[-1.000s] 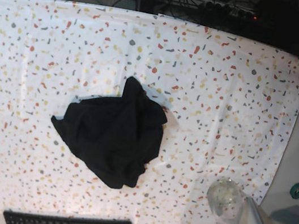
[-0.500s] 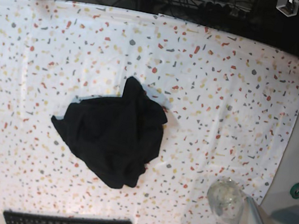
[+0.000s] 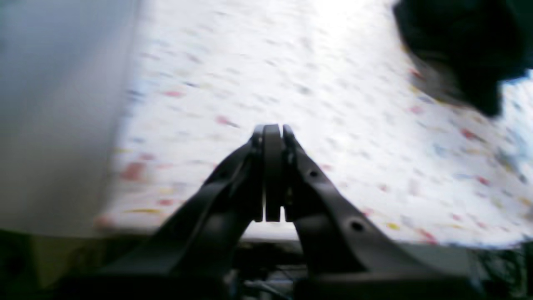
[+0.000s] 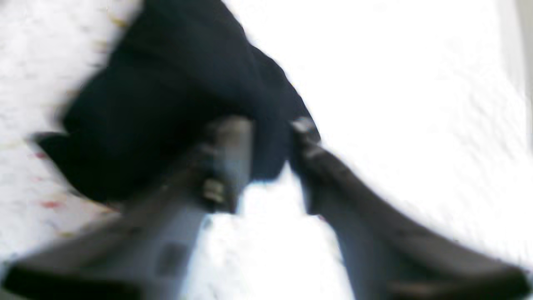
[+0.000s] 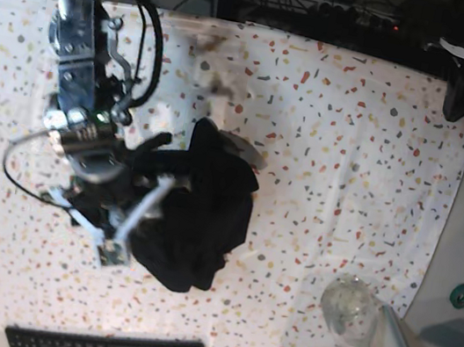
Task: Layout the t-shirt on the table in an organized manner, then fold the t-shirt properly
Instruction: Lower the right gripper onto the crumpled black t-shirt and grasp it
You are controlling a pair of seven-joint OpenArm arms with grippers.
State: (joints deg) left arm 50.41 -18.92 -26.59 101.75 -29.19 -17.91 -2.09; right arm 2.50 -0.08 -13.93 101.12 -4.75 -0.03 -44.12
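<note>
Directly beneath right claw (image 5: 138, 211), crumpled t-shirt (image 5: 197, 221)

We note that the right arm, absent from the base view a second ago, now reaches well over the bench (image 5: 353, 140), its right gripper (image 5: 139, 204) above the left edge of the t-shirt (image 5: 197, 221). Its jaws now stand apart, with the cloth seen between them in the wrist view. The left gripper (image 5: 458, 103) now shows at the far right corner, jaws pressed together.
</note>
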